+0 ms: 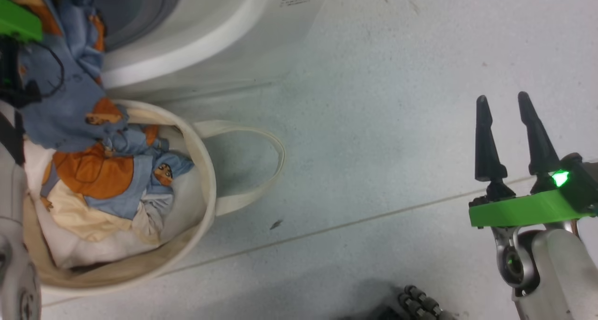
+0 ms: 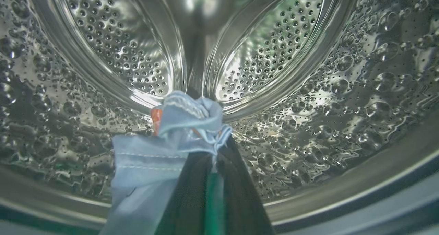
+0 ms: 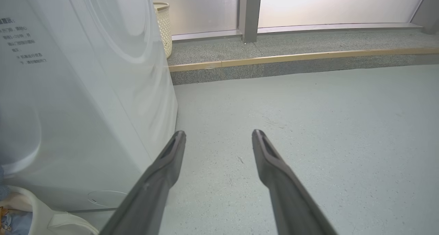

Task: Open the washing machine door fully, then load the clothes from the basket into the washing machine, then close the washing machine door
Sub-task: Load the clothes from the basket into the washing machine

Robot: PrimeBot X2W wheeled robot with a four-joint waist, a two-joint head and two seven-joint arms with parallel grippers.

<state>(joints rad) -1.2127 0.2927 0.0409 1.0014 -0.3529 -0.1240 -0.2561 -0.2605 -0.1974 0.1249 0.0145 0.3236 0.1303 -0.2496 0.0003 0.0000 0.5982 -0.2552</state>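
In the left wrist view my left gripper [image 2: 205, 133] reaches inside the perforated steel drum [image 2: 308, 91], shut on a light blue garment [image 2: 154, 159] bunched over its fingertips. In the head view that garment [image 1: 65, 100] trails from the arm's green mount [image 1: 18, 21] at the washing machine [image 1: 210, 35] opening down to the basket. The cream basket [image 1: 205, 180] stands on the floor before the machine, holding more blue, orange and cream clothes [image 1: 107, 180]. Over bare floor at the right, my right gripper [image 1: 504, 105] is open and holds nothing. The washing machine door is out of view.
The basket's loop handle [image 1: 261, 170] sticks out from its rim to its right. A raised step [image 3: 291, 60] and a wicker bin [image 3: 164, 25] lie beyond the machine's side [image 3: 85, 108]. Grey floor [image 1: 373, 124] stretches between basket and right gripper. Part of my base [image 1: 420, 306] shows at the bottom.
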